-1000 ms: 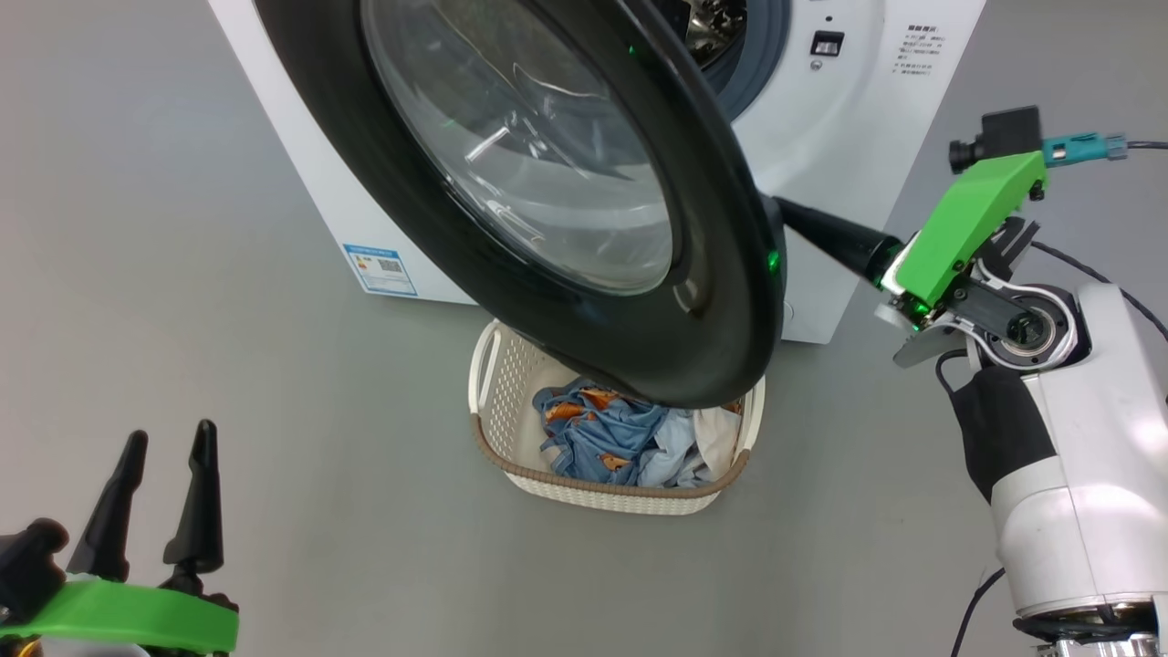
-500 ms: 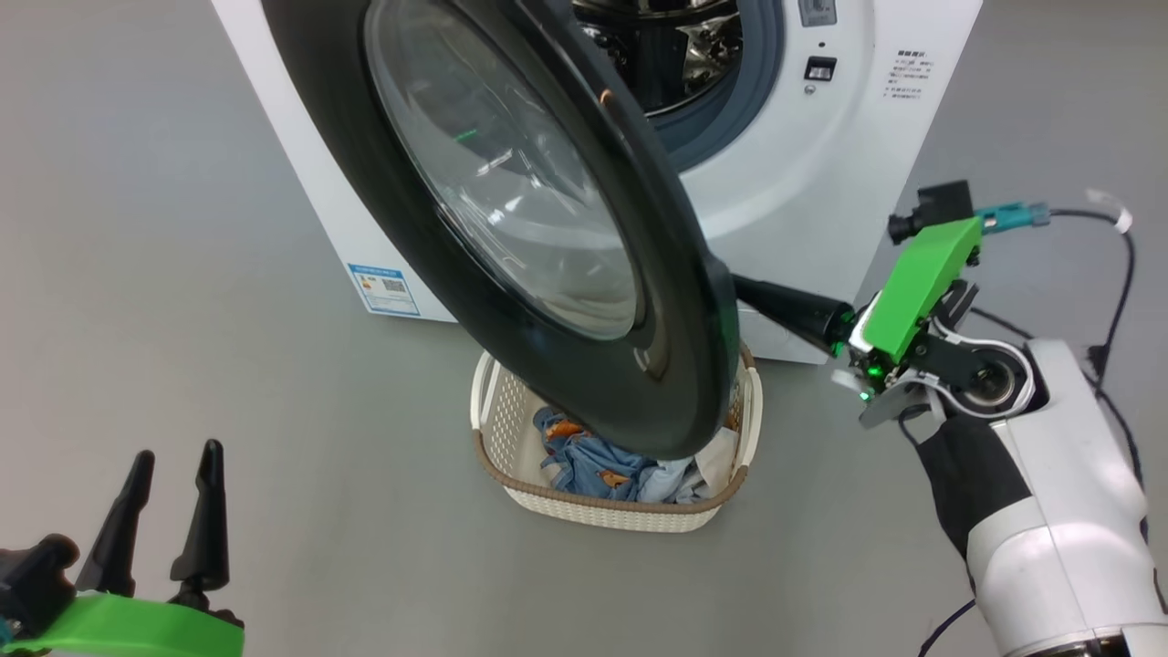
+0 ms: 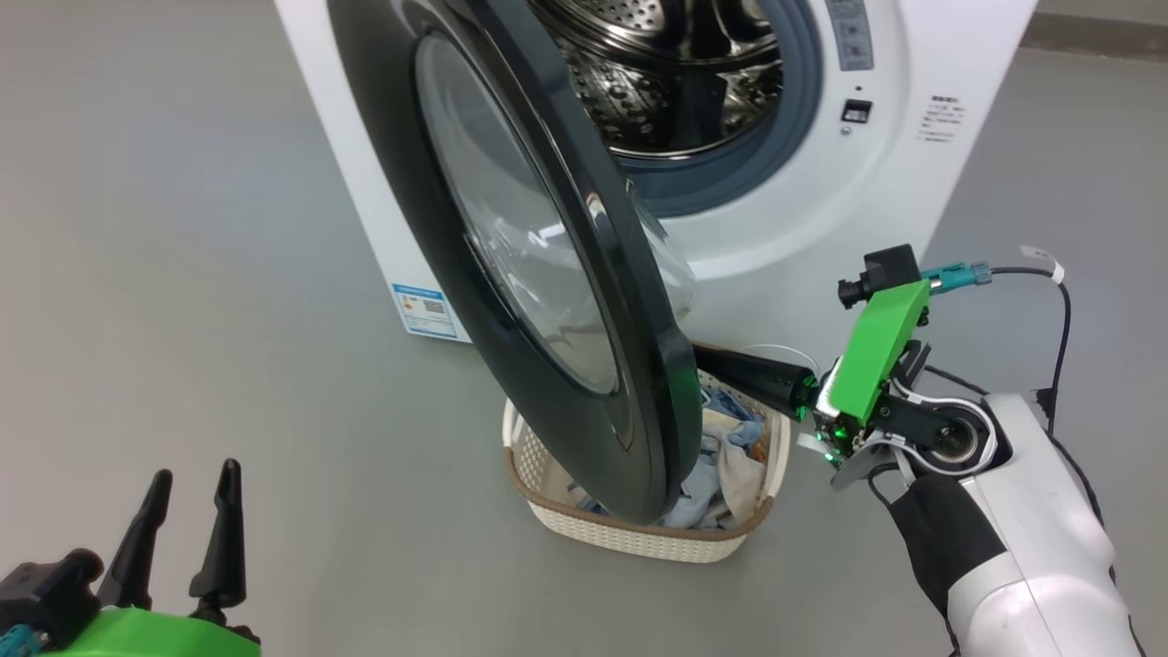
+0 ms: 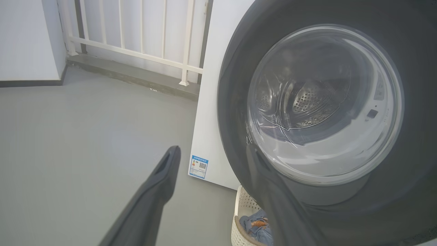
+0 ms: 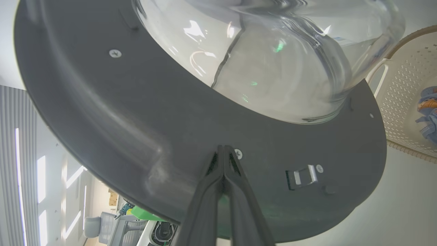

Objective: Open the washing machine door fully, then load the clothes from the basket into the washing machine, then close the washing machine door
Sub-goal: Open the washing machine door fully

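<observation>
step: door point(image 3: 547, 274) part open | my right hand point(image 5: 224, 149), pinched together, on its inner face | left hand point(image 3: 196, 470) spread, 7 o'clock | next: I push toward 9 o'clock

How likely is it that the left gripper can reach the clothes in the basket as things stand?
Probably not yet. The door hangs over the basket, between the open left gripper and the clothes. The shut right gripper rests against its inner face; swung wider, it may clear the way.

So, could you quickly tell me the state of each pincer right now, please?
Left pincer: open, holding nothing.
Right pincer: shut, tips against the washing machine door, gripping nothing.
</observation>
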